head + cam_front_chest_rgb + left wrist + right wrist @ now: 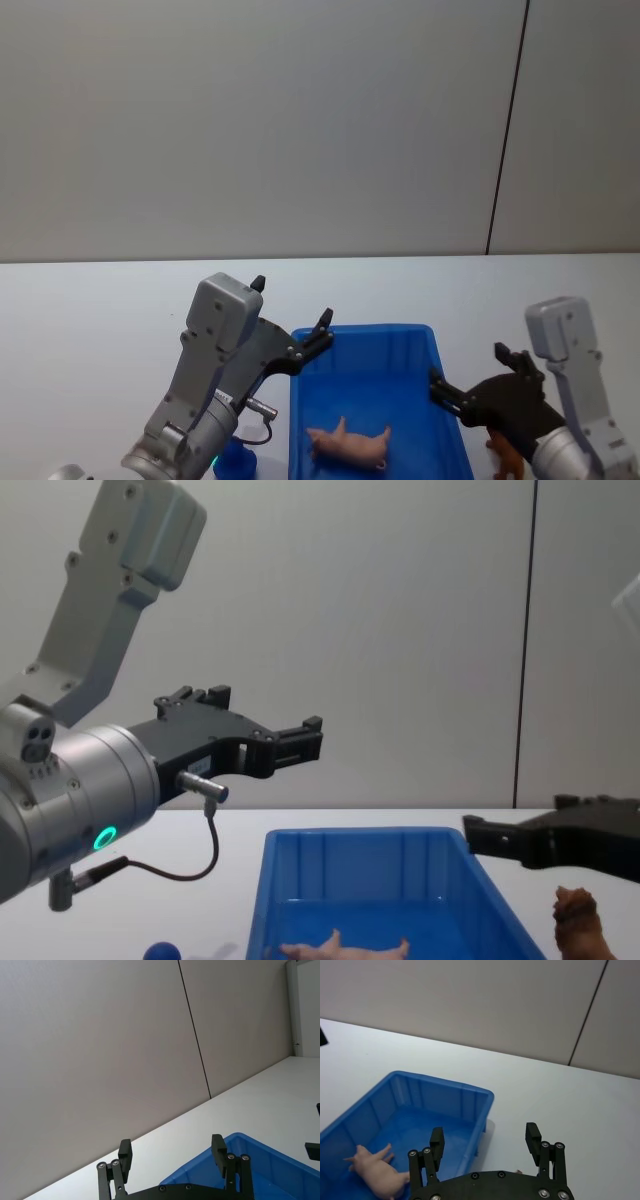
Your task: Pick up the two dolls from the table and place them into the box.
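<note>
Plastic, light and stiff, is our guess for the brown doll (577, 920), on the table (100, 300) just beneath our right gripper (485, 1135), which is spread and empty; we'd pinch its torso. The pink doll (348, 443) lies in the box (400, 340) beside that gripper. Our left gripper (171, 1145), equally spread, hovers above the box's corner.

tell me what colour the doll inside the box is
Pale pink doll, lying in the bright blue box; the head view shows it best.
</note>
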